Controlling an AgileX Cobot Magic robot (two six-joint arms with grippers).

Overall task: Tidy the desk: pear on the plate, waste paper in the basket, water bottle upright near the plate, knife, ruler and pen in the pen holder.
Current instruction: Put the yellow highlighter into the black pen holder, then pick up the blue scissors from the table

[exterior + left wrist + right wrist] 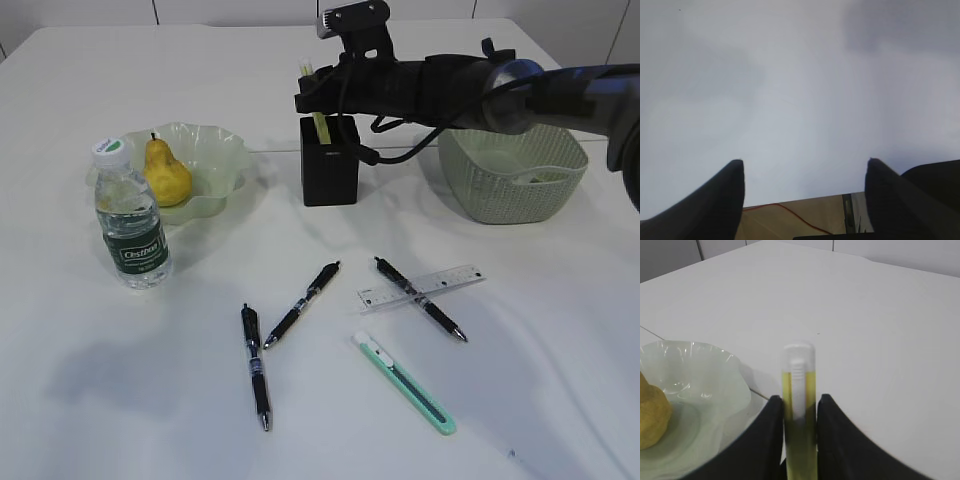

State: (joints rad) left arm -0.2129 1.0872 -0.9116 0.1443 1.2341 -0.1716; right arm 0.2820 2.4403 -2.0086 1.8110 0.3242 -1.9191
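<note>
Tabletop [90, 420], large, plain white, carrying all items listed.

Pear [165, 172], yellow with dark stem, upright on the plate [225, 160], a pale green glass dish with ruffled rim, at left rear.

Water bottle [132, 225], clear with white cap and dark green label, standing upright just in front of the plate.

Pen holder [329, 165], square black cup, rear centre, with a yellow-green utility knife standing upright in it, clear cap upward.

Right gripper [799, 412], reaching in from the right over the pen holder; its two fingers sit close on either side of the knife's barrel. Whether they press on it or have let go cannot be told.

Basket [515, 190], sage green, woven-look sides, right rear, partly behind the right arm; something pale lies inside, too unclear to identify.

Ruler [420, 288], clear plastic, flat at centre right, with one black pen [420, 299] crossing it.

Two further black pens [302, 304] [256, 365], lying flat, centre front, apart from each other.

Knife [404, 382], mint green utility type, flat at the front, right of centre.

Left gripper [805, 172], fingers spread wide apart, nothing between them, above bare white surface.
</note>
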